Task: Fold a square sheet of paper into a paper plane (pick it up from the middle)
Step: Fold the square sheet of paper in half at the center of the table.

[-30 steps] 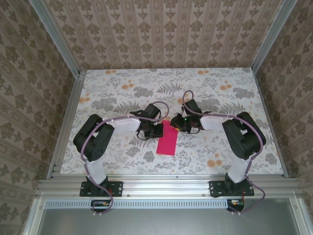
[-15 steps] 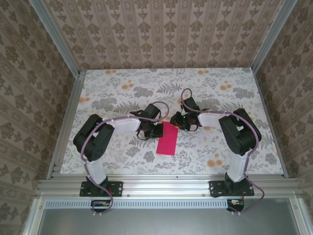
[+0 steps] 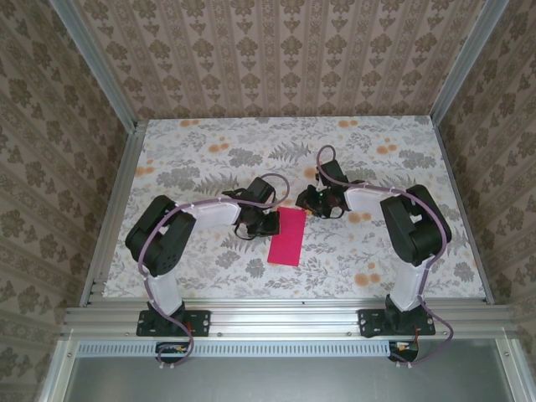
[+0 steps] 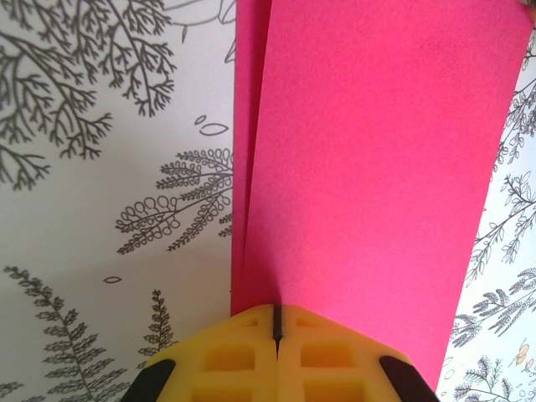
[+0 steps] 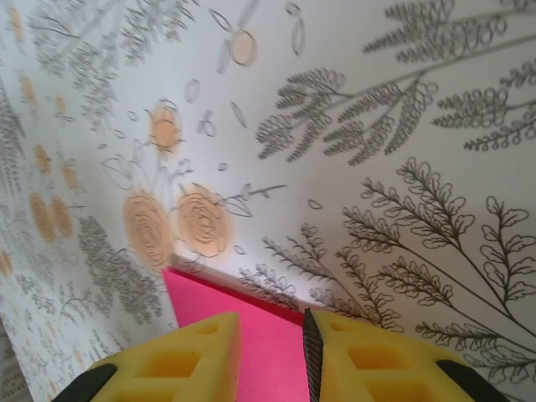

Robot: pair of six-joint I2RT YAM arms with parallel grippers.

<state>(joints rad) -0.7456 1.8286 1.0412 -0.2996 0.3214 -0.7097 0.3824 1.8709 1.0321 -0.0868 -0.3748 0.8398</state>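
Left gripper has its yellow pads pressed together at the edge of the thin magenta-pink sheet of paper; whether a layer is nipped between them I cannot tell. My right gripper, pads a little apart, has just backed away from the paper's far right corner. I think the first fold is done; nose folds come next. The paper lies on the flowery tablecloth between my arms, folded into a long strip. Its long side runs near to far, far end leaning slightly right.

Magenta paper sheet, folded in half, flat at tablecloth ctr.
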